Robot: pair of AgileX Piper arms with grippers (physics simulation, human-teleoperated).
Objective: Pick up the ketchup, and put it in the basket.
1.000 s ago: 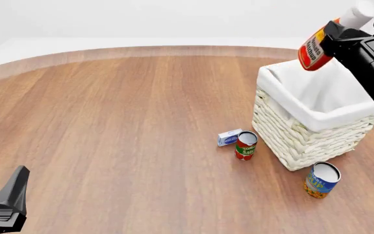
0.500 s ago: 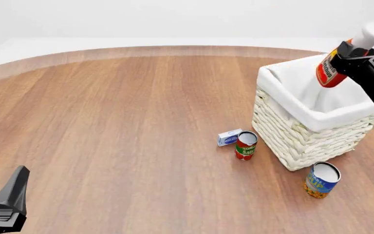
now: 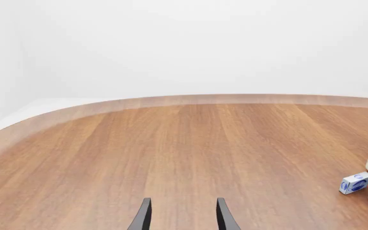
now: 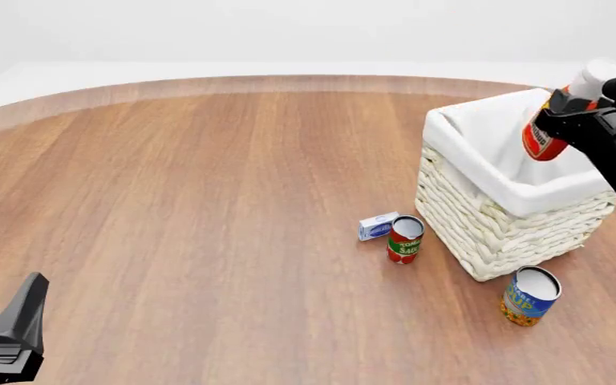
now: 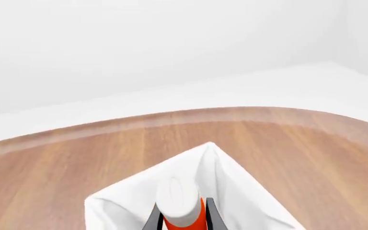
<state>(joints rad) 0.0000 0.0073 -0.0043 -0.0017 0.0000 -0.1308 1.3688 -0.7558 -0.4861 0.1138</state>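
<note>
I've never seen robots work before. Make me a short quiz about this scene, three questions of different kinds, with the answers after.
1. True or false: the ketchup is lying on the table.
2. Which arm's tool grips the bottle? A) left B) right C) neither
3. Fill in: the small blue-and-white box lies beside the red ___ .

Key
1. False. The right tool holds it, tilted, over the basket.
2. B. The left tool is open, holding nothing.
3. Can. The red can stands next to the box; the blue can stands apart.
</note>
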